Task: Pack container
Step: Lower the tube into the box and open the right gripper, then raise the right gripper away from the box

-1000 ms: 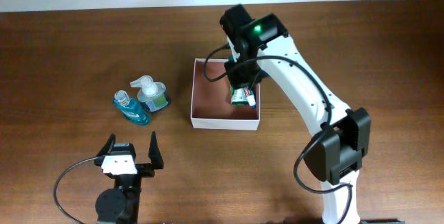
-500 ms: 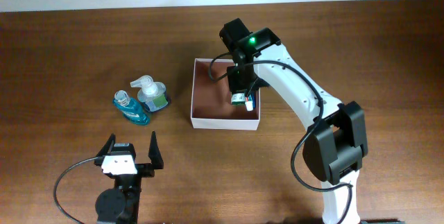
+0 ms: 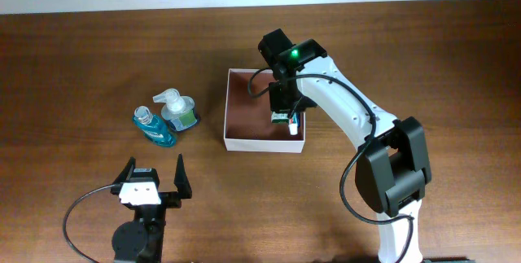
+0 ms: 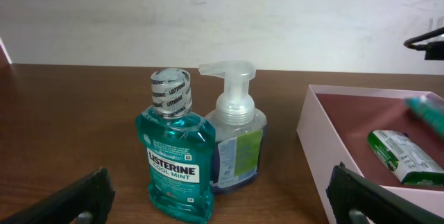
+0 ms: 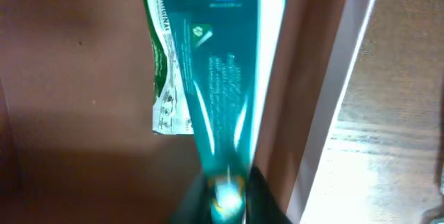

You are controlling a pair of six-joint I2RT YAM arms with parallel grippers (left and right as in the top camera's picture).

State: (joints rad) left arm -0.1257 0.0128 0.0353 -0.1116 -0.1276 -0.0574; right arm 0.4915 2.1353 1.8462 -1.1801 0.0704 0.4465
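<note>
my right gripper (image 5: 223, 195) opening, letting go of teal tube (image 5: 222, 78) inside container (image 3: 260, 144), above green packet (image 5: 165, 78). left gripper (image 3: 153, 170) released, well apart.

On my left wrist feed the teal bottle (image 4: 175, 161), at 7 o'clock from frame centre, reads "LISTERINE COOL MINT" on its front label. "LISTERINE" also repeats around its cap band (image 4: 171, 91), while the pump bottle (image 4: 238, 141) at its 3 o'clock has a label too small to read. On the right wrist feed, print on the green-and-white packet (image 5: 170, 78) at 10 o'clock reads "ORIGINAL", and the teal tube (image 5: 222, 78) shows what may be a small recycling-type sign near 12 o'clock.
</note>
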